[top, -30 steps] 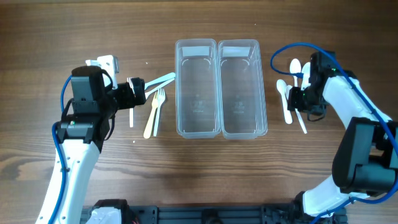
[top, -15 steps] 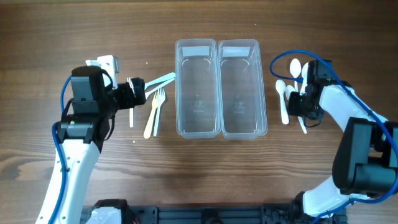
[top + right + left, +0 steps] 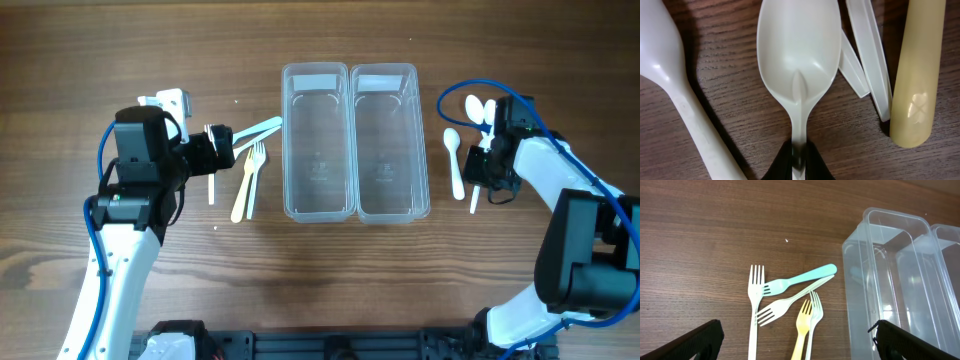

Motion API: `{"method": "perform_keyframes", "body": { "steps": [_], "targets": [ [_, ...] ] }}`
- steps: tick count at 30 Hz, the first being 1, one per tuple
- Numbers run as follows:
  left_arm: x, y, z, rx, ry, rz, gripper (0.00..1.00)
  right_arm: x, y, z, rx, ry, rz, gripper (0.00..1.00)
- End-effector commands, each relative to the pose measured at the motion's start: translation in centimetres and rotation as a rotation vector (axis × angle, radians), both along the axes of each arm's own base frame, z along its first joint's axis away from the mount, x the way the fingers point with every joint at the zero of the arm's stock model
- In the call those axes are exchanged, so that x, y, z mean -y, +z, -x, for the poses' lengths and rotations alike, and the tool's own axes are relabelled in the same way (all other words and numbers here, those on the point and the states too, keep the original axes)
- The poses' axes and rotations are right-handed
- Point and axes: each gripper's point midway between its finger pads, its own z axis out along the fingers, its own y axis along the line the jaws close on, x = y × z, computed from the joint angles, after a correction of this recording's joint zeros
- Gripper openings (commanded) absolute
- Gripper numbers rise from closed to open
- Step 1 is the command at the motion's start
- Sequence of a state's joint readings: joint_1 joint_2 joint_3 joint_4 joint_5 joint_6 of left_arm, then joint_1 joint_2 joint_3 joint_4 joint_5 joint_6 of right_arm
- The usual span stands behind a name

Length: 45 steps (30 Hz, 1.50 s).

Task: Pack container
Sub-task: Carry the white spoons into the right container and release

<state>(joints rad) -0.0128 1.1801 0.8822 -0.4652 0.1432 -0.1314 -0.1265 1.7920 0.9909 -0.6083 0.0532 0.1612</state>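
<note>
There it was: the right claw (image 3: pixel 799 162) was pinched narrow on the handle of a white spoon (image 3: pixel 797 50). The bowl pointed straight away from the fingers, so the spoon's long axis ran in line with the claw. That spoon sat just off the right side of the two clear containers (image 3: pixel 352 140), among the other spoons (image 3: pixel 455 160) and low at the bench (image 3: pixel 320 290). Whether it was lifted clear, I couldn't tell. The right-hand container (image 3: pixel 388 150) was the nearer one, so this looked like a short sideways carry for the right arm. On the containers' left side, the left claw (image 3: pixel 797 342) hung spread wide over the forks (image 3: pixel 790 300), holding nothing.
</note>
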Motion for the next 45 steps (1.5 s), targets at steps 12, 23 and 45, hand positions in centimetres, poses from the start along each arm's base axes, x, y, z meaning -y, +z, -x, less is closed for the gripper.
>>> {"method": "perform_keyframes", "body": {
  "steps": [12, 23, 45],
  "targets": [
    [-0.3, 0.8, -0.4, 0.023, -0.007, -0.021, 1.00, -6.0, 14.0, -4.1, 0.389, 0.113, -0.253, 0.04],
    [-0.3, 0.8, -0.4, 0.022, -0.007, -0.021, 1.00, -16.9, 18.8, -5.0, 0.566, 0.428, -0.438, 0.04],
    [-0.3, 0.8, -0.4, 0.023, -0.007, -0.021, 1.00, -17.5, 19.4, -7.6, 0.586, 0.503, -0.280, 0.48]
  ]
}}
